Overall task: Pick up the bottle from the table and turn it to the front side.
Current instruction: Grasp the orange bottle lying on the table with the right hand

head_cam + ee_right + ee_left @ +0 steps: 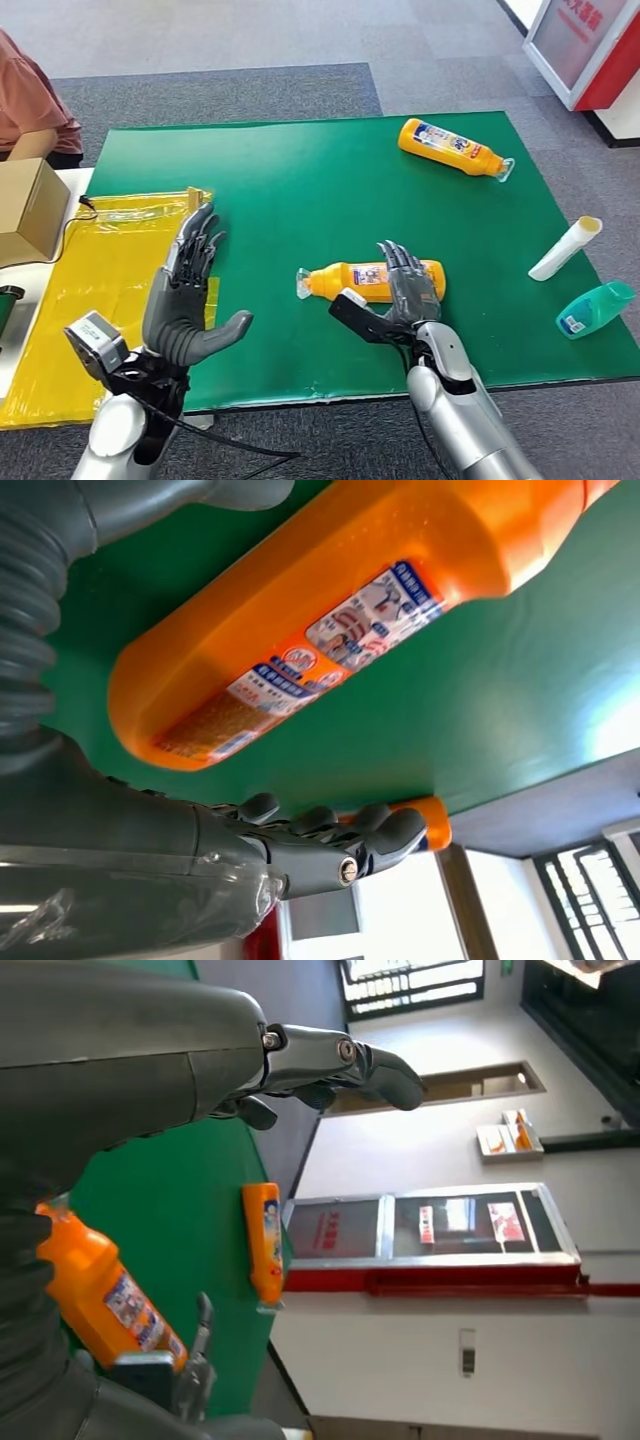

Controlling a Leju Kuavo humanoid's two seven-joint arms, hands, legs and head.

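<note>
Across the centre of your head view lies the green desk (302, 180). At lower left, your left hand (185, 300) is raised, fingers (198, 240) spread wide, holding nothing. At lower centre, your right hand (407, 290) rests over the orange bottle (355, 280), which lies on its side; whether it grips, you cannot tell. A second orange bottle (453, 147) lies at upper right.

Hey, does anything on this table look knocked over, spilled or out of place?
Nothing spilled. Two orange bottles lie on their sides on the green mat; a white tube near its edge and a teal bottle at the corner stand upright.
</note>
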